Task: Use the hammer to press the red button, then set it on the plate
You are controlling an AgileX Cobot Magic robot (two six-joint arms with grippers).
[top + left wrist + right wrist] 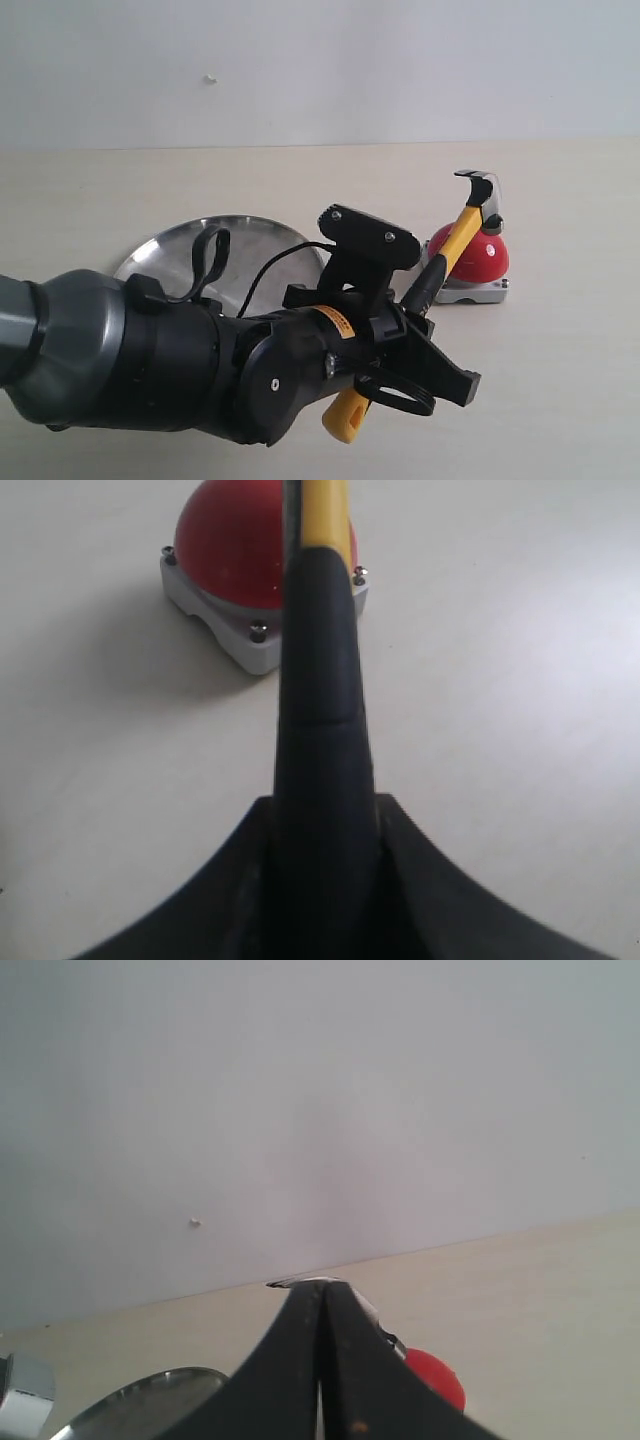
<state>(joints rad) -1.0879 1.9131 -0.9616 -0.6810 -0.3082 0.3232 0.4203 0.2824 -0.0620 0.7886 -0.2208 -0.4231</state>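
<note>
Yellow-black hammer (pixel 458 238), head apparently over red button (pixel 486 260)

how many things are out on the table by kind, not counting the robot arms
hammer: 1
red button: 1
plate: 1
total: 3

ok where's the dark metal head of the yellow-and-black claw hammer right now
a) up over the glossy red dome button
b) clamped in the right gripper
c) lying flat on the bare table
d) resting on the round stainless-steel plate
a: the left gripper holds the hammer by its handle, and the head sits over the red button, away from the plate.
</note>
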